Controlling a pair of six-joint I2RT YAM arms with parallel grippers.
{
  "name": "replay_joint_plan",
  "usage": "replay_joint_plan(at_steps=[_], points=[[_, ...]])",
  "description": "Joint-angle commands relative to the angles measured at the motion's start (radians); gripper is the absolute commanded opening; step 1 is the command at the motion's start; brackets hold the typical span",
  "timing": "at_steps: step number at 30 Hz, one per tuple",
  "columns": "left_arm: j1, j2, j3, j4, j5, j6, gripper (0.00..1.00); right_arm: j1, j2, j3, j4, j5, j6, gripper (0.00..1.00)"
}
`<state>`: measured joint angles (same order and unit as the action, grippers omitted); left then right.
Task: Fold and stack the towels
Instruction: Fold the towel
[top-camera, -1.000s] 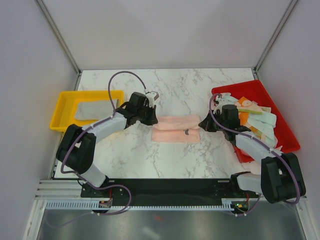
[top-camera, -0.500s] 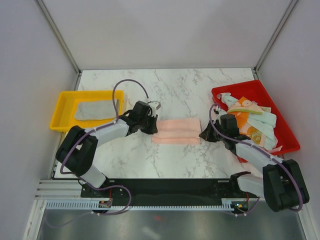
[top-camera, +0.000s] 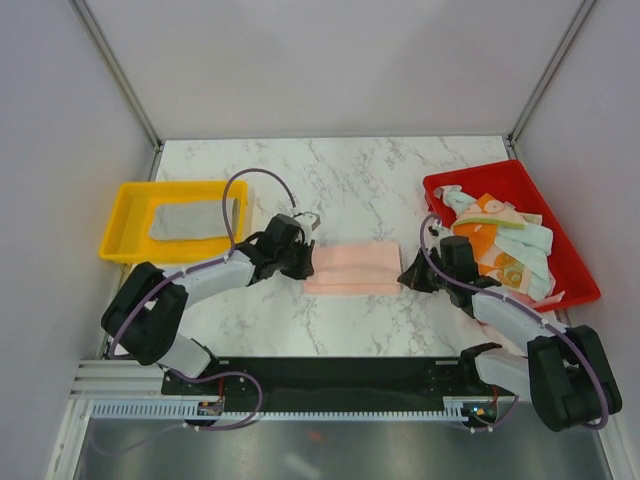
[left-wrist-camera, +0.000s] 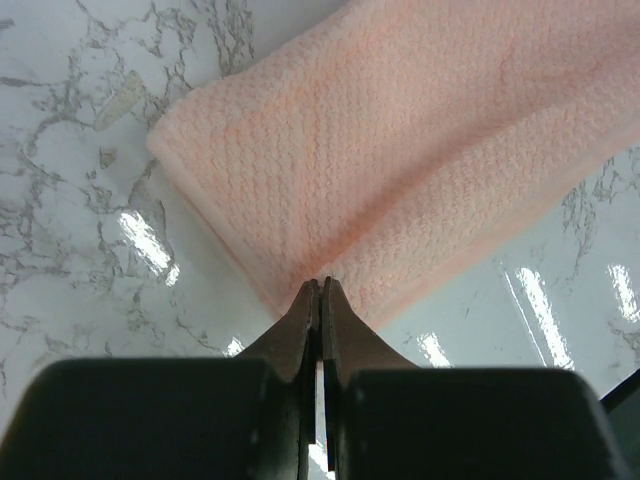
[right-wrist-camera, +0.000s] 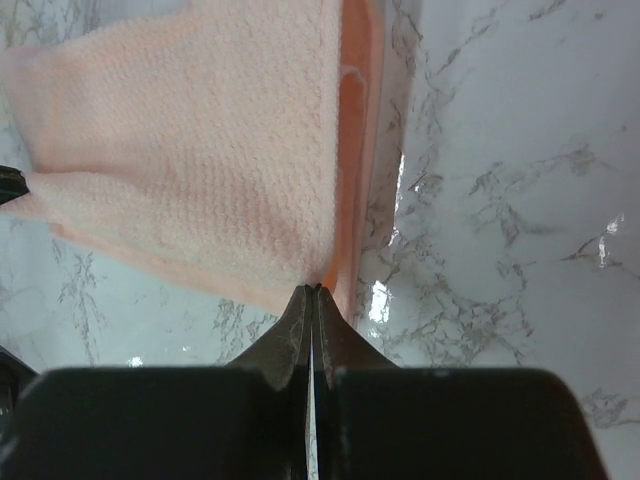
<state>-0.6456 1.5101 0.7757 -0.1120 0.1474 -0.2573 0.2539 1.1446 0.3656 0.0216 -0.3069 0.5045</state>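
Note:
A pale pink towel (top-camera: 352, 268) lies folded into a long band in the middle of the marble table. My left gripper (top-camera: 303, 262) is at its left end, and in the left wrist view the left gripper (left-wrist-camera: 320, 283) is shut on the corner of the pink towel (left-wrist-camera: 400, 150). My right gripper (top-camera: 404, 275) is at the right end; in the right wrist view the right gripper (right-wrist-camera: 313, 290) pinches the upper layer of the pink towel (right-wrist-camera: 200, 150). A grey-white towel (top-camera: 190, 218) lies flat in the yellow tray. An orange printed towel (top-camera: 488, 246) and mint towels (top-camera: 532, 240) are heaped in the red tray.
The yellow tray (top-camera: 118, 222) stands at the left edge of the table, the red tray (top-camera: 520, 175) at the right edge. White walls close in the back and both sides. The arm bases sit on a black rail at the near edge.
Both grippers have moved toward the near edge, each holding its end of the pink towel. The towel has stayed a folded band of about the same width.

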Motion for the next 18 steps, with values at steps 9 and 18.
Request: replay_joint_plan(at_steps=[9,18], points=[[-0.019,-0.113,0.057,-0.038,-0.058,-0.057,0.02,0.007,-0.143,0.127,-0.175,0.003,-0.038,0.0],[-0.065,-0.085,-0.067,0.034,-0.089,-0.112,0.02,0.012,-0.112,-0.016,-0.069,-0.015,0.034,0.0]])
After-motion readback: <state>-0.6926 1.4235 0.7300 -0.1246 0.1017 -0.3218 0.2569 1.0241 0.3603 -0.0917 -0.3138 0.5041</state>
